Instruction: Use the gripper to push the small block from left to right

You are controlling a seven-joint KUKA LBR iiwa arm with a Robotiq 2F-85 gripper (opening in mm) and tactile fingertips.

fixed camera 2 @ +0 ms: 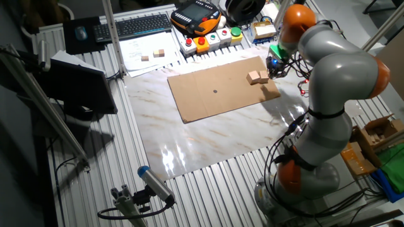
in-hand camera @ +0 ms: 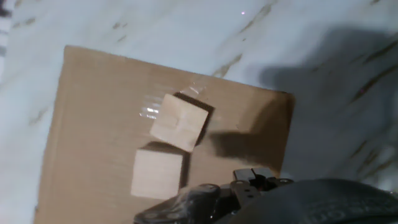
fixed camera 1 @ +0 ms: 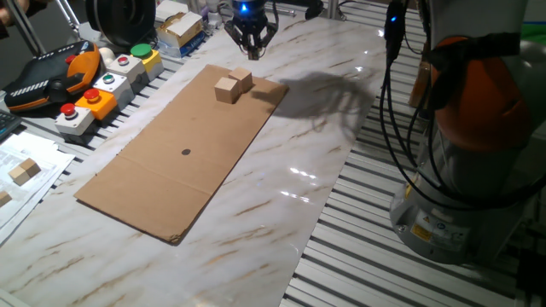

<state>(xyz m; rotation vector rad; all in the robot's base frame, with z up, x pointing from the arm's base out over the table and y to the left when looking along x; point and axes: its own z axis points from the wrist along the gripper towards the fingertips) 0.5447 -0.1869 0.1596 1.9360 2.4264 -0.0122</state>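
While my black claw gripper (fixed camera 1: pixel 252 53) hovers, fingers nearly together, just behind two small pale wooden cubes (fixed camera 1: pixel 233 85) on flat brown cardboard (fixed camera 1: pixel 171 162).

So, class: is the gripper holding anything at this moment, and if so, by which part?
Nothing is held. The gripper hangs above the cardboard sheet, clear of the two wooden blocks lying on it; nothing sits between its fingers.

Gripper (in-hand camera: pixel 249 186) fingertips visible near the hand view's lower edge, jaw gap unclear.
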